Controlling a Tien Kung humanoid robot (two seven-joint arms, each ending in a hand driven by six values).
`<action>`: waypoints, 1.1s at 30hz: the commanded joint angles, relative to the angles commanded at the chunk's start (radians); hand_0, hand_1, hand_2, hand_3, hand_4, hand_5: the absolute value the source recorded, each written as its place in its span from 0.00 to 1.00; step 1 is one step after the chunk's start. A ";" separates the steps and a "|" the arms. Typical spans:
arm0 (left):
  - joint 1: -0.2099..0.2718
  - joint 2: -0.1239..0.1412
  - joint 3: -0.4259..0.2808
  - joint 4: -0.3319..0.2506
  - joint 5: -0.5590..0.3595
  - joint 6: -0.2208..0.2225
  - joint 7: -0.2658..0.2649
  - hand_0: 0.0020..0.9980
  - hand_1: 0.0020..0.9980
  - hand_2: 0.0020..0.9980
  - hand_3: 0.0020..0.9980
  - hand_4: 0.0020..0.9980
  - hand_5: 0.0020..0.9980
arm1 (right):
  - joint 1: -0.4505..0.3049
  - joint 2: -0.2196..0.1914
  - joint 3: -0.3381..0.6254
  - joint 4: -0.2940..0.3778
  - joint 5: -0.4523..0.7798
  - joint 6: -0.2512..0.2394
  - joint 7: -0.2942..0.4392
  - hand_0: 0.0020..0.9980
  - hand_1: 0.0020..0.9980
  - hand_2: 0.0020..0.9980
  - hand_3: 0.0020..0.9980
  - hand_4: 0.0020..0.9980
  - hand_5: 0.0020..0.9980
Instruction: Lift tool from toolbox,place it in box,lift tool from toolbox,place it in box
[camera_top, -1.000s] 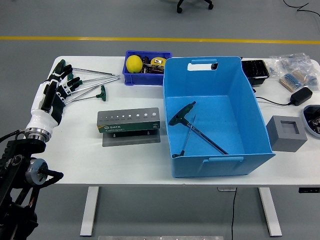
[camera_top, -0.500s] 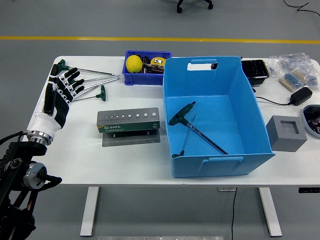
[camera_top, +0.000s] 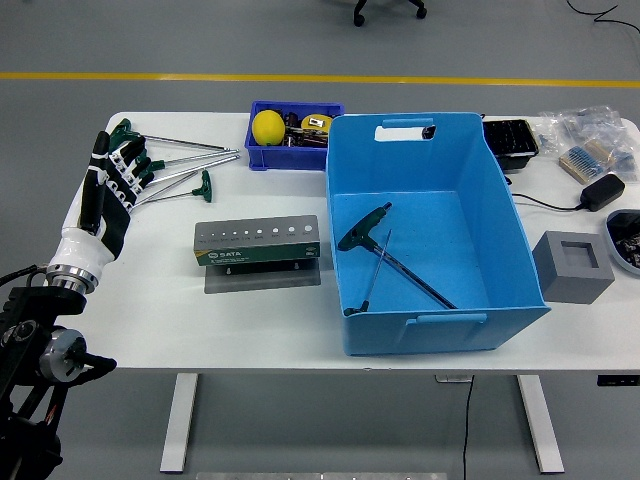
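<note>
We count two T-handle wrenches (camera_top: 385, 252) crossed inside the blue box (camera_top: 436, 300), and several more green-handled ones (camera_top: 180, 165) fanned on the white table (camera_top: 250, 320). Our left hand (camera_top: 108, 190) hovers over their handles, fingers extended and empty. The grey tool holder (camera_top: 258, 242) reads SATA.

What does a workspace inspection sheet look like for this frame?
Surface: white table, bare along the near edge.
Job's things: two T-handle tools in the blue box; more tools loose at far left; empty tool holder.
Clutter: small blue bin holding a yellow ball; grey block; black tray; bags.
Hands: left hand open, over the loose tools' handles; right not seen.
Cables: adapter with cable.
Surroundings: grey floor, yellow line.
</note>
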 joint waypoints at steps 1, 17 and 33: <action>0.000 0.000 0.000 0.000 0.001 0.000 0.000 0.95 0.97 0.99 0.85 1.00 1.00 | 0.000 0.000 0.001 0.000 -0.002 0.001 -0.001 0.68 0.64 0.73 0.62 0.84 0.76; -0.007 0.006 0.006 -0.004 0.012 -0.001 0.002 0.95 0.96 0.98 0.85 1.00 1.00 | -0.001 0.002 -0.004 0.001 0.001 -0.001 -0.003 0.68 0.64 0.72 0.62 0.84 0.76; -0.003 0.004 0.000 -0.003 0.016 0.007 0.011 0.94 0.96 0.97 0.84 1.00 1.00 | 0.009 -0.002 -0.009 0.000 0.008 0.000 0.000 0.68 0.64 0.72 0.62 0.84 0.76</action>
